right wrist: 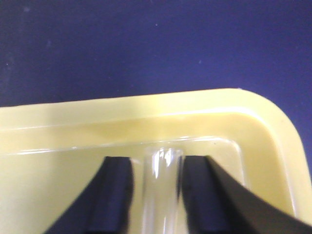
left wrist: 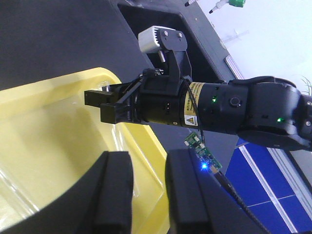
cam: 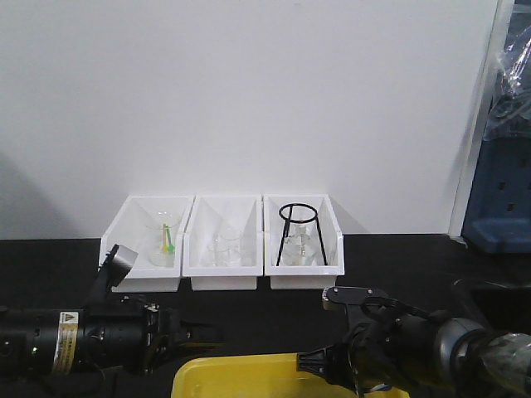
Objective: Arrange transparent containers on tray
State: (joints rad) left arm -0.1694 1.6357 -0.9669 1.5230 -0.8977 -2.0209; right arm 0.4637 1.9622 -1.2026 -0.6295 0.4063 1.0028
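Yellow tray (right wrist: 273, 146) sits at the near table edge, in front of three white bins (cam: 222, 249). Right gripper (right wrist: 157, 195) stands open around a glass test tube (right wrist: 161, 195), low over the tray floor, tube end just short of the tray's far rim near a rounded corner. Left gripper (left wrist: 141, 195) hangs over the tray's edge, pads narrowly apart, nothing between.

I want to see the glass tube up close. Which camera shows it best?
The right wrist view. There the tube fills the middle, between the right end effector's fingers, in the yellow tray. In the front view I can't make it out. The left wrist view shows only faint glassy lines in the tray.
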